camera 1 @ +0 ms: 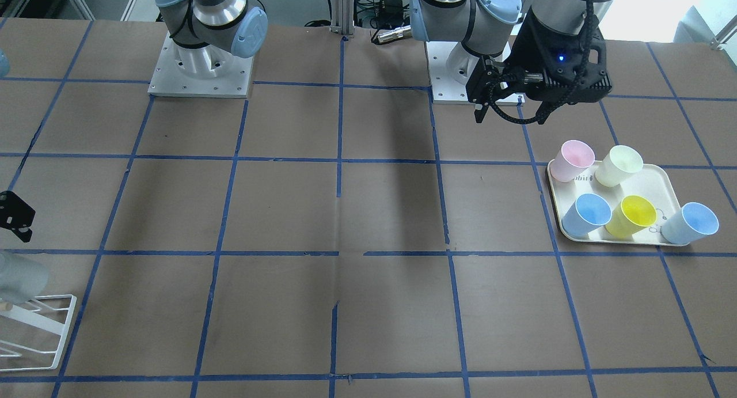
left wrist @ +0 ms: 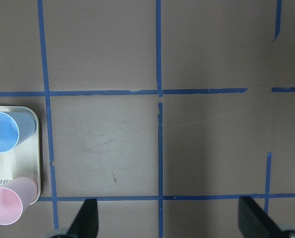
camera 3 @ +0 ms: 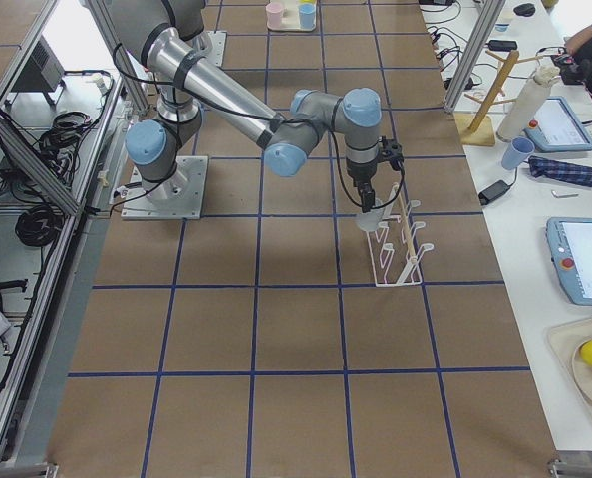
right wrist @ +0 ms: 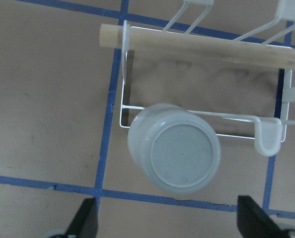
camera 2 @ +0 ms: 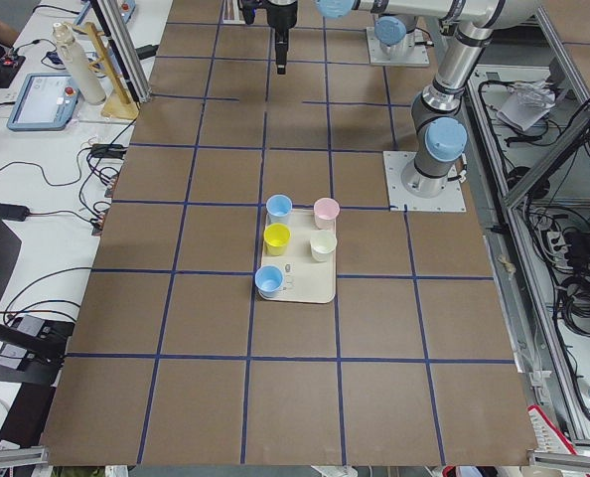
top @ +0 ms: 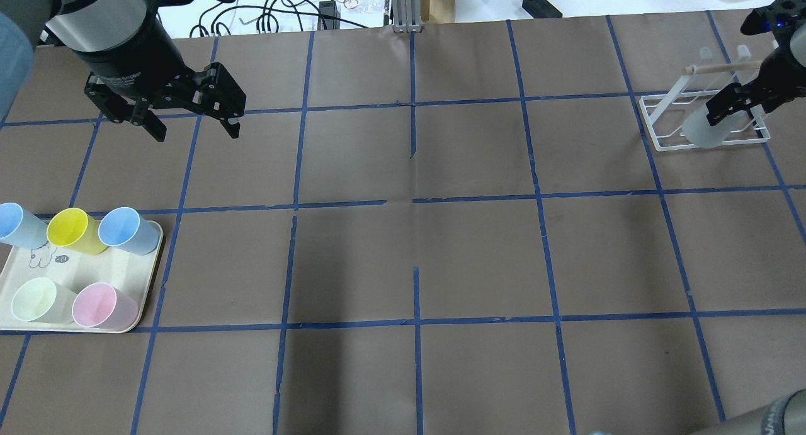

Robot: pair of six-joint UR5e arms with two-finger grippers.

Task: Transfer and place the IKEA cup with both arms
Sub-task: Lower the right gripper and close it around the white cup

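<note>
Looking down on a broad brown paper-covered surface point(top: 478, 259) gridded with blue tape. Finding the left silver-grey jointed arm point(top: 107, 26) over the far left squares, ending in the black two-fingered left hand point(top: 195, 133), poised above bare paper with fingers spread wide and gripping nothing. Finding the right silver-grey arm point(camera 3: 226, 100) reaching to the opposite end, ending in the right hand point(right wrist: 167, 213) just above the rack, likewise spread wide in the wrist view and clear of the cup. Passing to a cream rectangular plastic tray point(top: 107, 271) on the left arm's side, carrying five upright tumblers: a light-blue tumbler point(top: 22, 224), a yellow tumbler point(top: 75, 230), a second light-blue tumbler point(top: 129, 230), a pale yellow-green tumbler point(top: 38, 299) and a pink tumbler point(top: 101, 306). Moving on to a white wire rack point(right wrist: 269, 136) topped by a wooden rod point(right wrist: 212, 47). Ending on the small plain grey tapered plastic IKEA cup point(right wrist: 175, 153), tilted with its base turned toward the right wrist camera, sitting at the rack's corner across its frame wire, just beyond the spread fingertips.
</note>
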